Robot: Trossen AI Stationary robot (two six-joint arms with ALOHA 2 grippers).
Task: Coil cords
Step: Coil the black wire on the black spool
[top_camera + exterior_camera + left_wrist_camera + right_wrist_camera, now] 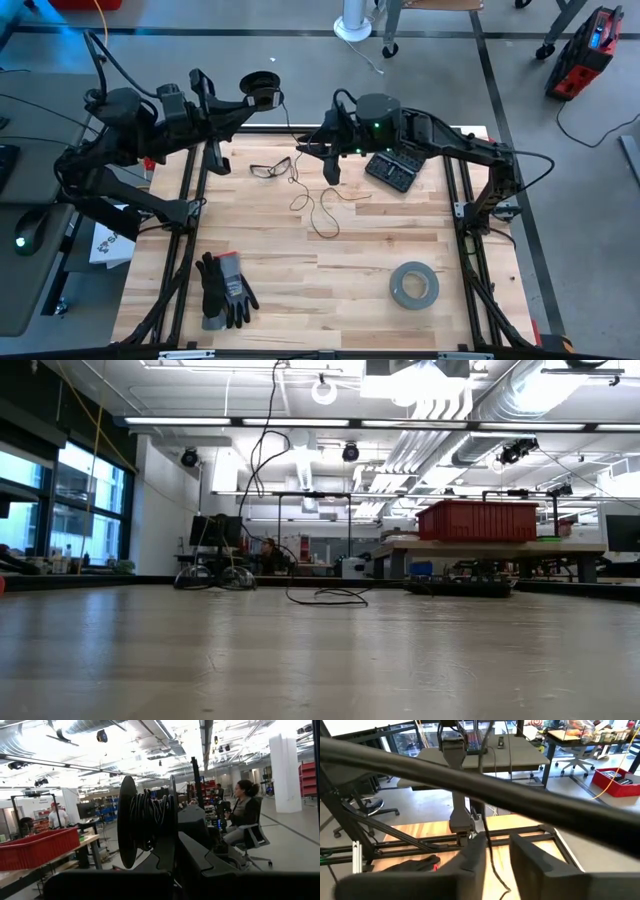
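The small black spool, with dark cord wound on it, is held in my shut left gripper past the table's far left corner. The thin dark cord runs from the spool down to the table, where it lies in loose loops. My right gripper hovers over the far middle of the table, pointing toward the left arm. It stands only slightly open, and the cord passes between its fingers. My left gripper holds the spool by one flange, with one finger on the wound side and one outside it. The spool stands on edge, lifted clear above the table's far edge. My right gripper: the cord runs close along one finger; whether it touches I cannot tell.
Safety glasses lie left of the cord loops, and a black bit case sits under the right arm. A grey tape roll lies at the near right, and dark gloves at the near left. People sit in the room beyond.
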